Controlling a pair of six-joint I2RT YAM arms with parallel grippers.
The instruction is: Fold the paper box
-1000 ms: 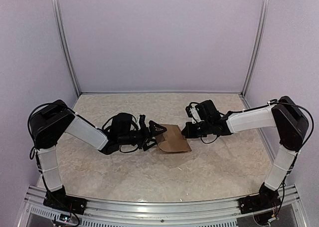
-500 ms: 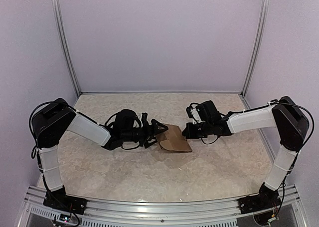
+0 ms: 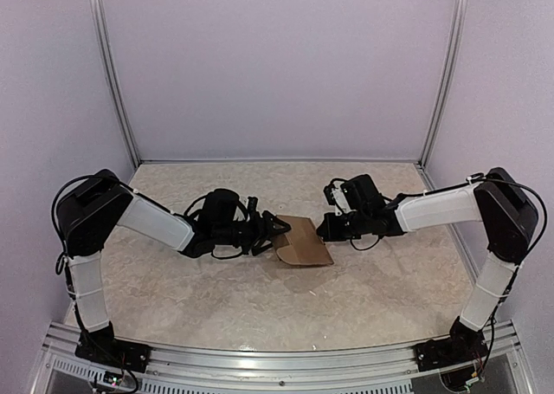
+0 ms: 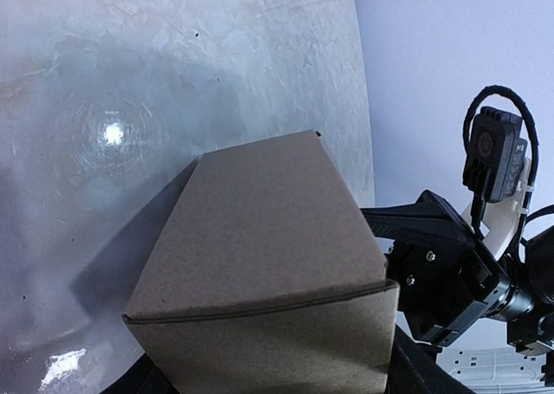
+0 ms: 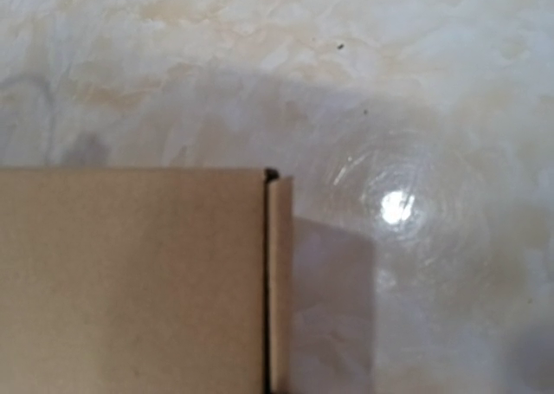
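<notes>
While the box (image 3: 305, 243) lies midway across the table (image 3: 372, 294), your left gripper (image 3: 275, 235) straddles its left end, grip unclear; your right gripper (image 3: 323, 229), closed, meets its right end.

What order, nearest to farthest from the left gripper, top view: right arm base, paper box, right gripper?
1. paper box, right at the left gripper
2. right gripper, across the box
3. right arm base, near-right corner
</notes>
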